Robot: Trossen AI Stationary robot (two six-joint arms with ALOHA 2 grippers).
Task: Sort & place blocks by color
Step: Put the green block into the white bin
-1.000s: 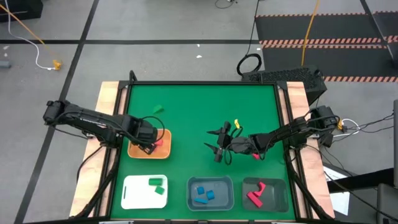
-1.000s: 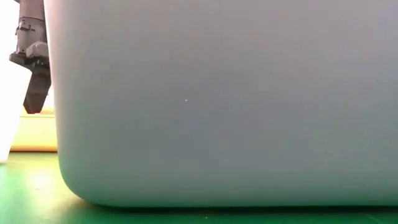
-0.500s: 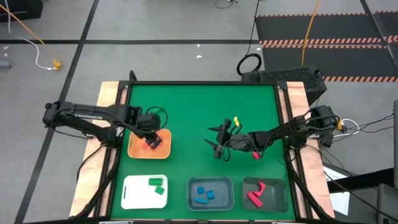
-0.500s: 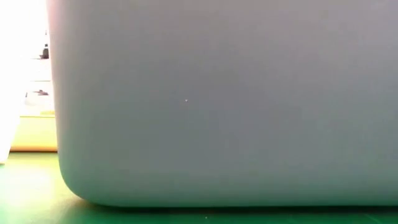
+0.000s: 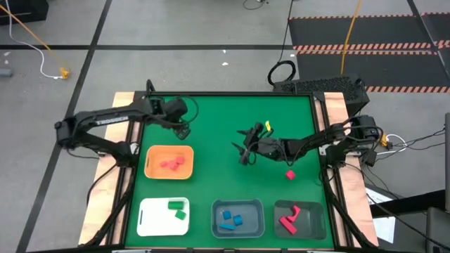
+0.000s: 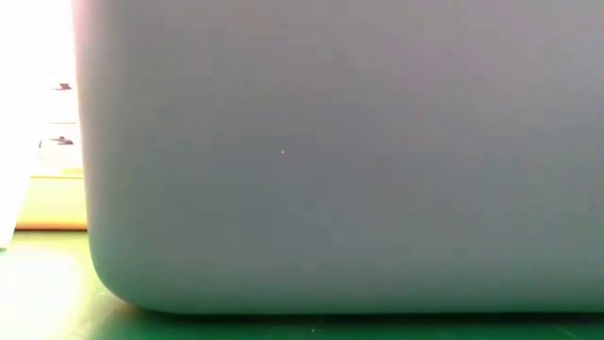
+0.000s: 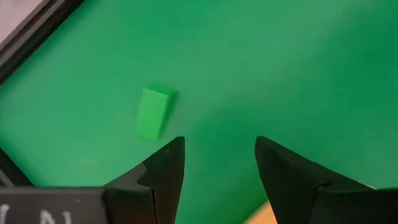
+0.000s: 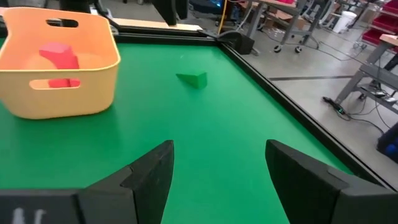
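1. Hovering over the far left of the green mat (image 5: 225,126), the left gripper (image 7: 214,158) has its fingers parted with nothing between them.
2. A green block (image 7: 153,112) lies flat on the mat just beyond those fingertips, untouched; the right wrist view shows it too (image 8: 193,79).
3. An orange tray (image 5: 169,161) sits nearer the front than that gripper, holding red blocks (image 5: 171,164).
4. The right gripper (image 8: 217,158) hangs over the mat's middle, fingers spread wide and empty.
5. One red block (image 5: 290,175) lies loose on the mat near the right arm.
6. Along the front edge, a white tray (image 5: 151,218) holds green blocks (image 5: 177,208), a blue-grey tray (image 5: 253,219) holds blue blocks (image 5: 230,218), and a dark grey tray (image 5: 316,219) holds red pieces (image 5: 290,219).
7. The low view is filled by a grey tray wall (image 6: 340,151).
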